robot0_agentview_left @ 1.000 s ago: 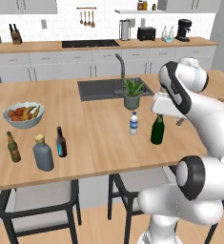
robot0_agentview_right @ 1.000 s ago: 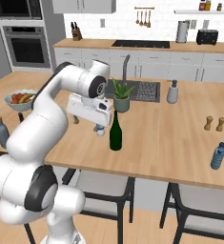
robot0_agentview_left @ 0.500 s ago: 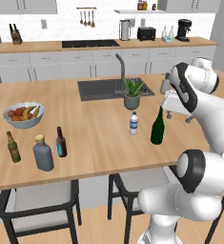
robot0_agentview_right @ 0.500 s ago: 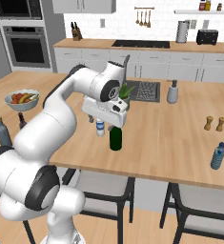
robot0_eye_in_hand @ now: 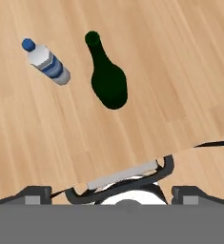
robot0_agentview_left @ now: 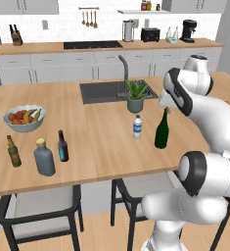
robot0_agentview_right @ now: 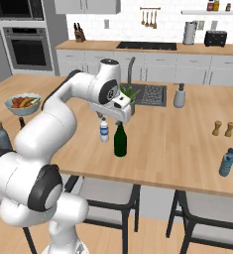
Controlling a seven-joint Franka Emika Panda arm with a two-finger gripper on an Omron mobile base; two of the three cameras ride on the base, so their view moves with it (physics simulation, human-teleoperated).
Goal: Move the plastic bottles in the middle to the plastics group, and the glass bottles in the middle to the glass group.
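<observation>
The dark green wine bottle (robot0_agentview_left: 161, 129) (robot0_agentview_right: 120, 140) (robot0_eye_in_hand: 106, 78) stands upright near the counter's front edge. The small clear water bottle (robot0_agentview_left: 137, 126) (robot0_agentview_right: 104, 130) (robot0_eye_in_hand: 46, 62) with a blue label stands just beside it. My gripper (robot0_agentview_left: 164, 104) (robot0_agentview_right: 104, 115) (robot0_eye_in_hand: 114, 192) hovers above the two, open and holding nothing, looking down on both. Far to the left stand the squat grey-blue bottle (robot0_agentview_left: 44, 157) (robot0_agentview_right: 1, 135) with a tan cap, the brown beer bottle (robot0_agentview_left: 13, 151) and the dark beer bottle (robot0_agentview_left: 62, 146) with a blue label.
A potted plant (robot0_agentview_left: 135, 96) and the sink (robot0_agentview_left: 114, 90) lie behind the bottles. A fruit bowl (robot0_agentview_left: 23, 117) sits at the left. On the right are a grey pump dispenser (robot0_agentview_right: 179, 95), two shakers (robot0_agentview_right: 223, 128) and a blue plastic bottle (robot0_agentview_right: 227, 162).
My hand has risen from the green bottle's neck and swung back over it. The green bottle and the water bottle stand where they were.
</observation>
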